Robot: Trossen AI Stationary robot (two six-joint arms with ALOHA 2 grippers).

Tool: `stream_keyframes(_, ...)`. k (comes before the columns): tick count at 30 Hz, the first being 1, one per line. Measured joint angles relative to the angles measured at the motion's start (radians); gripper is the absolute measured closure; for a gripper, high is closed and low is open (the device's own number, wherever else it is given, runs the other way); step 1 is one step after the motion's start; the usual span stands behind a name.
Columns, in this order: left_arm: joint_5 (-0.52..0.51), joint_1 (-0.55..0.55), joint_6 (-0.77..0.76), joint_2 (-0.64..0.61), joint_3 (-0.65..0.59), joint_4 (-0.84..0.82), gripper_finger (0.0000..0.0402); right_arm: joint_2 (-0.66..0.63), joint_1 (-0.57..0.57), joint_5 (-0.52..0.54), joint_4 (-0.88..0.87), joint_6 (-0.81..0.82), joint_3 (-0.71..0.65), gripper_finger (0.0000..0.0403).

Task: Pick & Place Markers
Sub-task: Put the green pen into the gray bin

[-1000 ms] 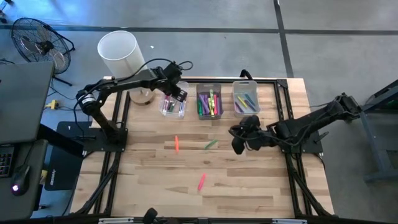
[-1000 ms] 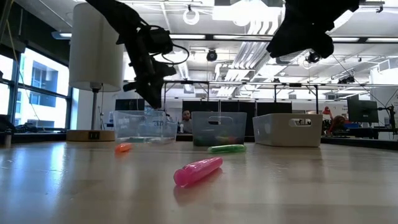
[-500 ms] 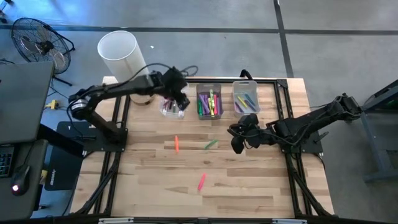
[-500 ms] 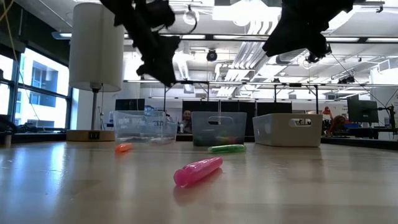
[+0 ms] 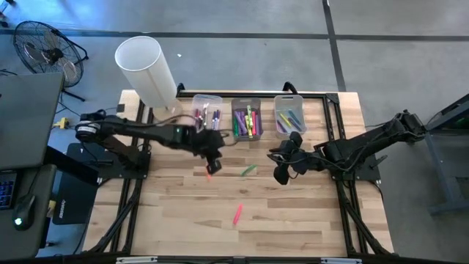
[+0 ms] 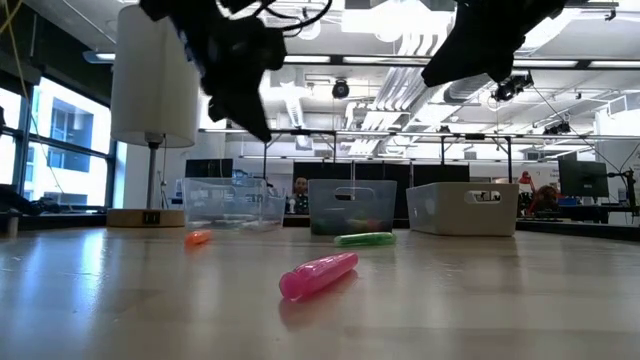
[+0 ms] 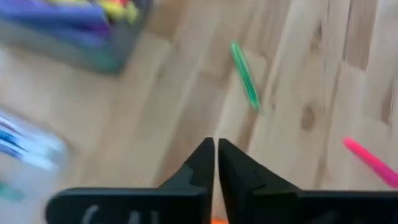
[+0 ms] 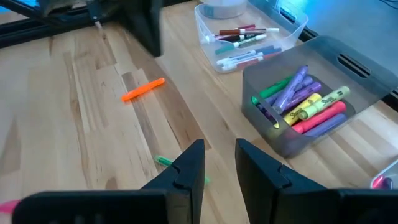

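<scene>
Three markers lie flat on the wooden table: an orange one (image 5: 209, 170), a green one (image 5: 249, 170) and a pink one (image 5: 237, 214). Several more lie in three bins along the far edge: a clear bin (image 5: 207, 117), a grey bin (image 5: 247, 119) and a pale bin (image 5: 290, 116). My left gripper (image 5: 212, 156) hangs above the orange marker's far end, shut and empty (image 7: 216, 152). My right gripper (image 5: 282, 169) hovers right of the green marker, open and empty (image 8: 219, 158).
A white cylindrical lamp (image 5: 146, 66) stands at the far left corner, beside the clear bin. A black frame runs along the table's far (image 5: 315, 94) and side edges. In the low view the pink marker (image 6: 318, 274) lies nearest, with bare wood around it.
My left gripper has risen from over the clear bin and gone toward the table's near edge, and now stands above the orange marker. The three loose markers have not moved.
</scene>
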Motion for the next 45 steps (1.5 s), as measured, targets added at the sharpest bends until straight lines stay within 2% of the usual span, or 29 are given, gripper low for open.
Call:
stream_keyframes(4,-0.025,-0.065,-0.105,-0.011,-0.072,0.075,0.0388,0.000,0.000,0.000,0.000,-0.002,0.000,0.0325)
stream_keyframes(6,-0.045,-0.089,-0.127,-0.011,-0.088,0.061,0.0391,0.000,0.000,-0.010,0.000,-0.009,0.000,0.0325)
stream_keyframes(11,-0.045,-0.137,-0.060,-0.012,-0.087,0.055,0.0398,0.028,-0.032,-0.248,0.019,-0.156,0.014,0.0337)
stream_keyframes(17,-0.033,-0.136,0.023,-0.028,-0.093,0.030,0.0400,0.213,-0.080,-0.306,-0.100,-0.256,0.171,0.0366)
stream_keyframes(20,-0.029,-0.137,0.042,-0.078,-0.126,0.060,0.0401,0.362,-0.112,-0.372,-0.226,-0.321,0.300,0.0361)
stream_keyframes(25,-0.026,-0.138,0.007,-0.201,-0.250,0.103,0.0401,0.613,-0.159,-0.466,-0.419,-0.428,0.509,0.0324)
stream_keyframes(32,-0.057,-0.213,-0.104,-0.441,-0.452,0.173,0.0401,0.848,-0.189,-0.509,-0.512,-0.593,0.666,0.0275)
stream_keyframes(39,-0.124,-0.296,-0.169,-0.642,-0.577,0.170,0.0401,0.932,-0.205,-0.486,-0.509,-0.653,0.694,0.0275)
stream_keyframes(42,-0.126,-0.309,-0.181,-0.705,-0.608,0.164,0.0401,0.938,-0.212,-0.494,-0.507,-0.650,0.684,0.0295)
stream_keyframes(45,-0.124,-0.307,-0.182,-0.736,-0.615,0.152,0.0401,0.938,-0.218,-0.522,-0.494,-0.620,0.666,0.0331)
